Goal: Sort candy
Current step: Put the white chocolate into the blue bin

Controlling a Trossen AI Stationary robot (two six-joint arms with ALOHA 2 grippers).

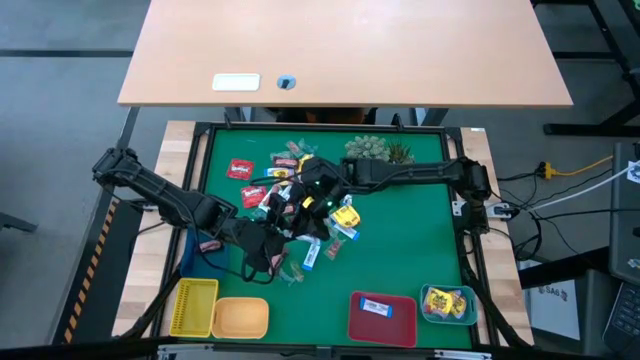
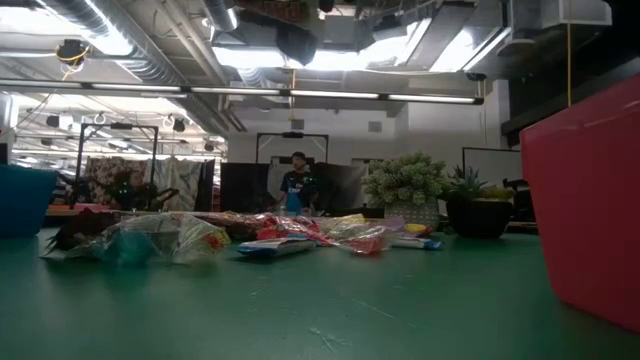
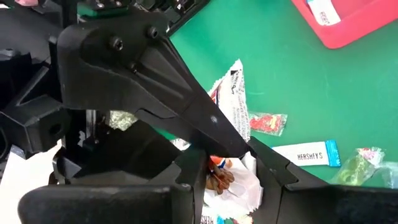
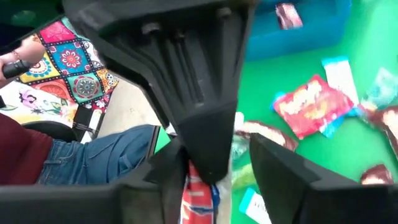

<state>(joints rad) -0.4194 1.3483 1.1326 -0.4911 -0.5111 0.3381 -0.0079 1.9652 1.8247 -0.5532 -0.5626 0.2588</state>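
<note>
Passing a wrapped sweet from the right claw to the left is the step in hand, as I read it: most of the small wrapped candy [image 1: 300, 200] sits heaped mid-way across the green desk [image 1: 410, 250], while the trays along the near edge are barely filled. The red rectangular plastic tray [image 1: 383, 316] holds one blue-and-white piece, the blue-green tray [image 1: 448, 304] has a few yellow ones, and the ribbed yellow tray [image 1: 193, 306] and orange tray [image 1: 240, 317] look bare. Both arms are over the heap. The left claw [image 3: 227, 171] sits at the near-left side of the pile, fingers set narrow around a crinkled white-and-clear wrapper with something brown and orange in it [image 3: 217, 177]; looks like a grip, though I can't confirm it's off the desk. The right claw [image 4: 214, 168] reaches in from the right, over the pile's centre, fingers part-way apart with the red-and-blue side of the same sweet [image 4: 198, 196] between them; can't tell whether it's clamping or letting go. Loose pieces nearby: a white Hershey's bar with blue ends [image 3: 305, 153] and a small red-speckled clear packet [image 3: 267, 122] by the left claw, a red crinkly packet [image 4: 311, 106] by the right. Next move likely calls for the right claw to be clear of the sweet, then a carry by the left to the matching tray. Spiky green plant [image 1: 378, 149] at the far edge stays out of it.
</note>
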